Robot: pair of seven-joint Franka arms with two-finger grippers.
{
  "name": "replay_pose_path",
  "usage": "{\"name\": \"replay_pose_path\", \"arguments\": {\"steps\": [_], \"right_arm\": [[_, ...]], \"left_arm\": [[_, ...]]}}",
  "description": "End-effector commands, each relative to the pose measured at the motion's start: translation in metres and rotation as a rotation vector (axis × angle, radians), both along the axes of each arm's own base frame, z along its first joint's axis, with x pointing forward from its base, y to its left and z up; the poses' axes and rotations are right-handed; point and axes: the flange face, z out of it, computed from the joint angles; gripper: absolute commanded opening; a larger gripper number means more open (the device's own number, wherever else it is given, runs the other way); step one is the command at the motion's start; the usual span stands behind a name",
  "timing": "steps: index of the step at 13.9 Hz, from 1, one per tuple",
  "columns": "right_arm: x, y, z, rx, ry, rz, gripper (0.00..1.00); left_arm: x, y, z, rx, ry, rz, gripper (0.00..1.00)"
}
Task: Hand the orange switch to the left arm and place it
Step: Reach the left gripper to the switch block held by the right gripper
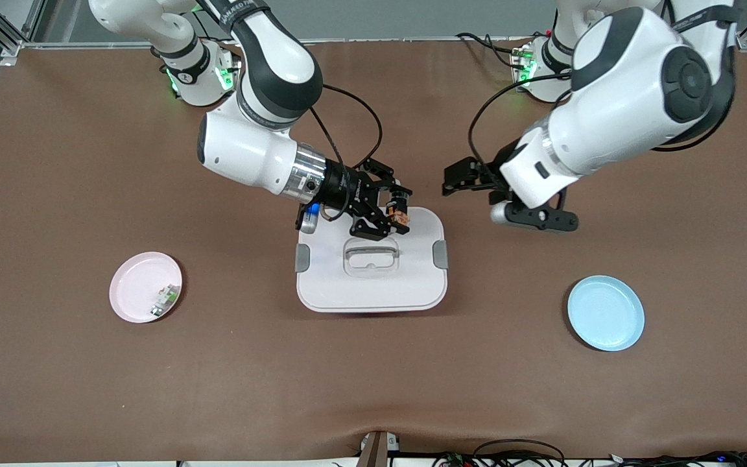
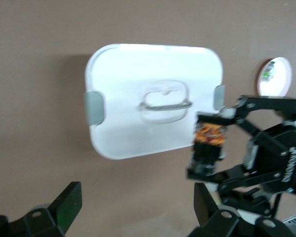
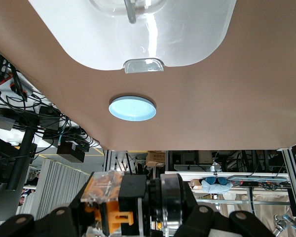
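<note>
The orange switch (image 1: pixel 399 217) is pinched in my right gripper (image 1: pixel 397 212), which is shut on it above the box's edge nearest the robots' bases. In the right wrist view the switch (image 3: pixel 107 197) sits between the fingers, orange and black with a clear cover. The white lidded box (image 1: pixel 370 275) stands mid-table. My left gripper (image 1: pixel 447 183) hovers open beside the box toward the left arm's end, aimed at the switch with a gap between them. The left wrist view shows its fingers (image 2: pixel 65 206) spread with nothing between them, and the switch (image 2: pixel 209 136) ahead in front of the box (image 2: pixel 123 84).
A pink plate (image 1: pixel 137 285) with a small green-and-white component (image 1: pixel 165 299) lies toward the right arm's end. A blue plate (image 1: pixel 605 312) lies toward the left arm's end and also shows in the right wrist view (image 3: pixel 132 108). Brown cloth covers the table.
</note>
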Motion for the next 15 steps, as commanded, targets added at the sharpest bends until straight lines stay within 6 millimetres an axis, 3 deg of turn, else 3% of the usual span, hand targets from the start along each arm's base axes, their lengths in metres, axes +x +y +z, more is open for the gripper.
{"name": "replay_pose_path", "arguments": {"steps": [1, 5, 6, 9, 13, 15], "right_arm": [[-0.002, 0.0, 0.008, 0.0, 0.002, -0.011, 0.05], [-0.002, 0.0, 0.008, -0.001, 0.002, -0.011, 0.05], [-0.001, 0.0, 0.008, -0.001, 0.001, -0.012, 0.05], [-0.001, -0.001, 0.007, -0.003, 0.002, -0.012, 0.05], [-0.001, 0.0, 0.007, -0.003, 0.002, -0.01, 0.05], [-0.001, -0.001, 0.006, -0.004, 0.002, -0.01, 0.05]], "left_arm": [[0.004, -0.026, 0.0, -0.098, -0.03, -0.002, 1.0], [0.008, -0.038, -0.016, -0.114, -0.08, -0.092, 1.0], [0.006, -0.042, -0.019, -0.113, -0.076, -0.1, 0.94], [0.005, -0.053, -0.031, -0.109, -0.065, -0.112, 0.93], [0.01, -0.058, -0.036, -0.121, -0.085, -0.084, 0.92], [0.007, -0.063, -0.037, -0.122, -0.093, -0.097, 0.86]]}}
